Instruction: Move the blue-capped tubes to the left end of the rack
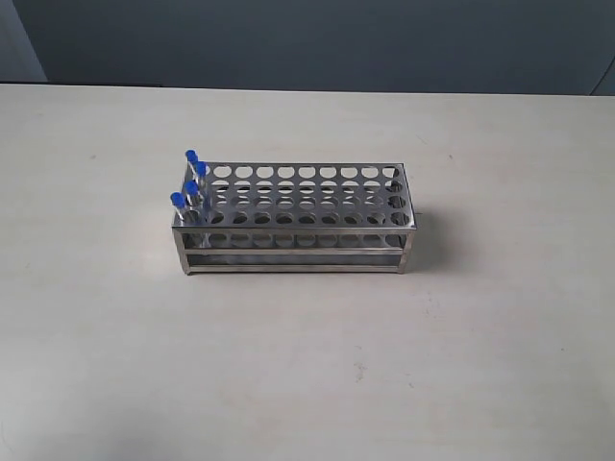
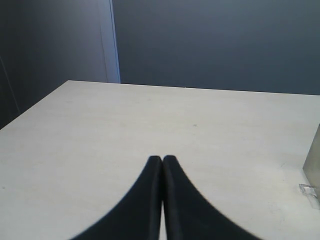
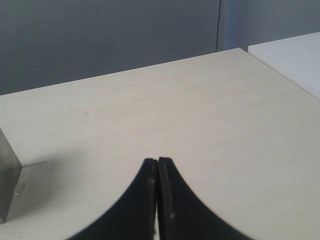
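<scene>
The steel rack (image 1: 298, 216) stands in the middle of the table in the exterior view. Several blue-capped tubes (image 1: 190, 182) stand upright in the holes at its left end, one per row. Neither arm shows in the exterior view. In the left wrist view my left gripper (image 2: 162, 158) is shut with nothing between its black fingers, over bare table; a corner of the rack (image 2: 312, 165) shows at the frame's edge. My right gripper (image 3: 157, 160) is likewise shut and empty, with a steel corner of the rack (image 3: 7, 185) at the edge of its view.
The pale table (image 1: 307, 365) spreads wide on all sides of the rack. A dark wall (image 1: 317, 38) runs behind the table's far edge. A white surface (image 3: 295, 55) adjoins the table in the right wrist view.
</scene>
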